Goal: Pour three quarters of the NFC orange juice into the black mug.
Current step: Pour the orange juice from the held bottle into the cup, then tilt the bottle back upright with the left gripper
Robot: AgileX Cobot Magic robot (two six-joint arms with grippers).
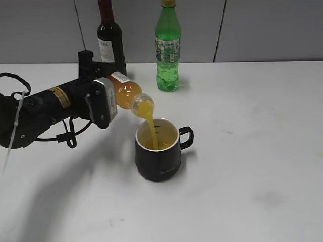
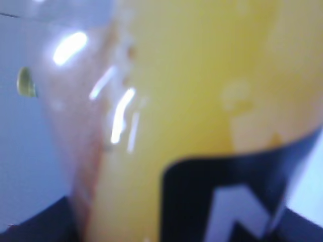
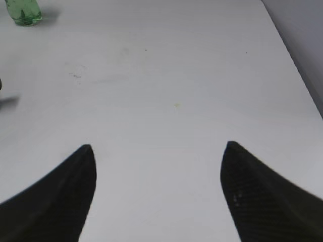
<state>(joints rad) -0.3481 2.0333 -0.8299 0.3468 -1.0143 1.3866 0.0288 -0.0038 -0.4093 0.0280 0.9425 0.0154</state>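
Observation:
The NFC orange juice bottle (image 1: 126, 94) is tipped mouth-down to the right, and an orange stream runs from its mouth into the black mug (image 1: 158, 149). My left gripper (image 1: 104, 100) is shut on the bottle's body, above and left of the mug. Up close in the left wrist view, the orange juice (image 2: 197, 91) and its black label fill the picture. The mug stands upright on the white table with its handle to the right and juice inside. In the right wrist view my right gripper (image 3: 159, 151) stands open over bare table, holding nothing.
A dark wine bottle (image 1: 110, 38) and a green soda bottle (image 1: 167, 48) stand at the back of the table, behind the left arm and the mug. The green bottle's base (image 3: 22, 12) shows far off in the right wrist view. The table's right edge (image 3: 298, 70) runs nearby.

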